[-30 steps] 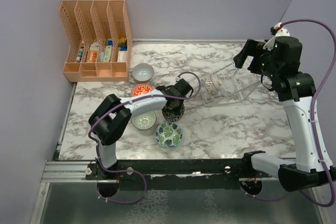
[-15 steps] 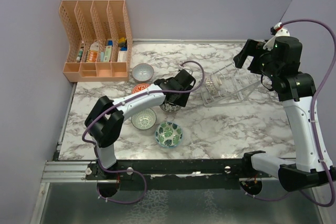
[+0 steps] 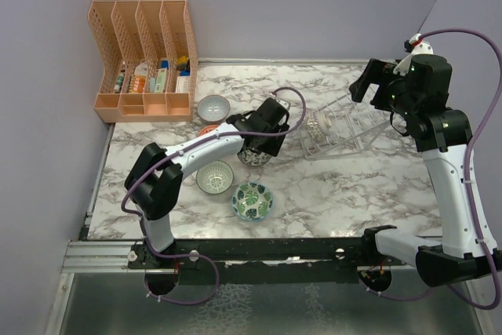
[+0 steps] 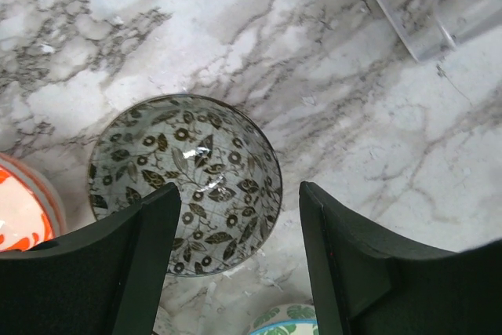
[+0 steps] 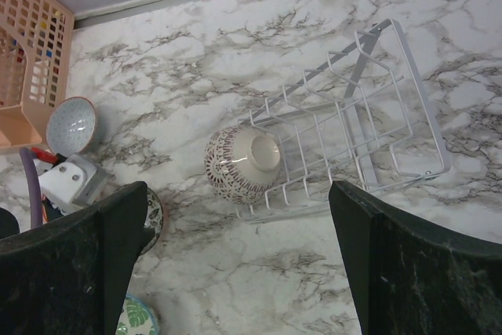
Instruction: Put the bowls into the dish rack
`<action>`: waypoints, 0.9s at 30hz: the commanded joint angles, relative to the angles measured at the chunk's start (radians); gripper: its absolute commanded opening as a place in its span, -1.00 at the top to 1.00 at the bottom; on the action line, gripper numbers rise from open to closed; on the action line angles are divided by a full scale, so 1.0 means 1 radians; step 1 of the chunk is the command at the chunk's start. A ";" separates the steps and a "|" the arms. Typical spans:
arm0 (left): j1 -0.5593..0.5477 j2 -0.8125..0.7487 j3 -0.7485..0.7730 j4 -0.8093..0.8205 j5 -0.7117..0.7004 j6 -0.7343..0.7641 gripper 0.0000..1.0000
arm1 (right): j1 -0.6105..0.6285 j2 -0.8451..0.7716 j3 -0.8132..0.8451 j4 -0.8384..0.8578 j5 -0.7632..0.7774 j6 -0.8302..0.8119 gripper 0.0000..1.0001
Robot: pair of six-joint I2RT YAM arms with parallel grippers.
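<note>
The dark speckled bowl [image 4: 184, 182] sits on the marble [image 3: 369, 186]; it also shows in the top view [image 3: 255, 154]. My left gripper [image 4: 239, 245] is open above its right rim, holding nothing, and appears in the top view [image 3: 259, 140]. The orange-red bowl [image 4: 20, 213] lies to the left, mostly under the arm. The white lattice bowl [image 5: 243, 162] stands on edge in the left end of the dish rack [image 5: 353, 115]. My right gripper [image 5: 235, 256] is open and empty, high above the rack [image 3: 345, 127]. The grey bowl [image 3: 212, 107], the pale green-grey bowl [image 3: 214, 177] and the leaf print bowl [image 3: 252, 200] rest on the marble.
An orange file organiser [image 3: 145, 60] with small items stands at the back left. Lilac walls close in the left, back and right. The left arm's purple cable [image 3: 286, 107] loops over the middle.
My left gripper has moved up and toward the back right, off the dark speckled bowl, which now shows less. The right arm has not moved.
</note>
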 commanded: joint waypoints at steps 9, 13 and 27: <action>-0.017 -0.041 -0.179 0.169 0.223 0.144 -0.22 | -0.008 -0.027 -0.017 0.004 0.025 -0.007 -0.99; -0.017 0.011 -0.160 0.194 0.216 0.165 -0.19 | -0.007 -0.022 -0.009 0.004 0.025 -0.009 -0.99; -0.030 0.067 -0.134 0.155 0.018 0.189 0.49 | -0.007 -0.029 0.001 -0.002 0.050 -0.017 -0.99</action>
